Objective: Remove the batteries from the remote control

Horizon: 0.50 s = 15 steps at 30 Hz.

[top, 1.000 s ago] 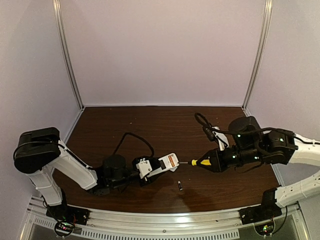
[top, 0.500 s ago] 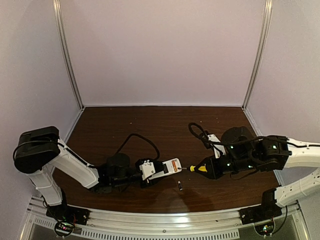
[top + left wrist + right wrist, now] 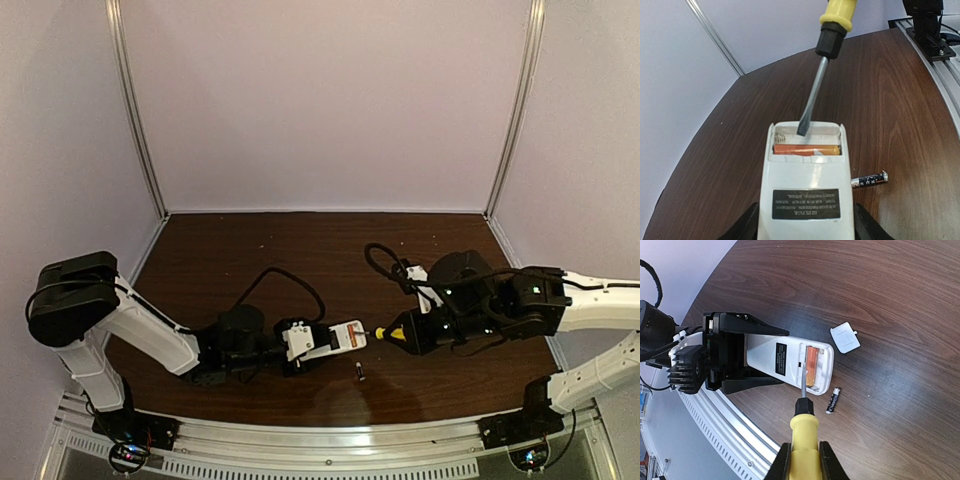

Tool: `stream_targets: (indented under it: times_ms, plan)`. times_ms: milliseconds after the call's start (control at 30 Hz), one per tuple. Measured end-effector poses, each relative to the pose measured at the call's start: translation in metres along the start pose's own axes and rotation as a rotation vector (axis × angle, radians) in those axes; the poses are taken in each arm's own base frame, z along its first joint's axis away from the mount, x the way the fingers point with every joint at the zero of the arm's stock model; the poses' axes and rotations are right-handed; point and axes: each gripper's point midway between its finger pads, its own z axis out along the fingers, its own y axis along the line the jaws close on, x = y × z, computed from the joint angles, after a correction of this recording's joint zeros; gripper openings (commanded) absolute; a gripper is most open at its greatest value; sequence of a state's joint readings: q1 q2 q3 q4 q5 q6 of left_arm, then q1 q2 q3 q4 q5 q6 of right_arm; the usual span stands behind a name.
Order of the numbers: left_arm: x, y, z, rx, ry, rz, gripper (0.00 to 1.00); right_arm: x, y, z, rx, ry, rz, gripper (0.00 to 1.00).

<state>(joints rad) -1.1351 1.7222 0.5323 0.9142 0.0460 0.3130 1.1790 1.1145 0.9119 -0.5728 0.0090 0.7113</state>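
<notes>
My left gripper [image 3: 312,346] is shut on the white remote control [image 3: 337,337], which lies back side up in the left wrist view [image 3: 805,180]. Its battery compartment is open. An orange battery [image 3: 807,149] sits in the inner slot and also shows in the right wrist view [image 3: 811,364]. The outer slot holds no battery. A dark battery with a pale end [image 3: 361,372] lies on the table beside the remote [image 3: 869,179] [image 3: 833,400]. My right gripper [image 3: 804,460] is shut on the yellow-handled screwdriver [image 3: 804,427]. The blade tip [image 3: 803,129] is above the open compartment.
A small white flat cover piece [image 3: 845,337] lies on the dark wood table [image 3: 300,260] beyond the remote's end. The metal front rail [image 3: 735,425] runs close by the remote. Purple walls close in the back and sides.
My right gripper has moved left with the screwdriver, bringing its tip from short of the remote to above the open compartment. My left gripper has shifted slightly right with the remote.
</notes>
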Motion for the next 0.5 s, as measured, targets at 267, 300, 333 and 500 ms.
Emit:
stream_targets:
  times_ms: [267,300,333,500]
  plan:
    - [0.001,-0.001,0.0002,0.005,0.005,0.002,0.0,-0.0009,-0.0019,0.0011,0.013,-0.006,0.012,0.0]
    - [0.0011,-0.001,0.0002,0.005,0.005,0.002,0.0,-0.0007,-0.0019,0.0011,0.013,-0.006,0.014,0.0]
    - [0.0011,-0.001,0.0002,0.005,0.005,0.002,0.0,-0.0007,-0.0018,0.0011,0.013,-0.006,0.016,0.0]
    - [0.0005,-0.0007,0.0005,0.005,0.004,0.002,0.0,0.0014,-0.0021,0.0036,0.018,0.002,0.02,0.0]
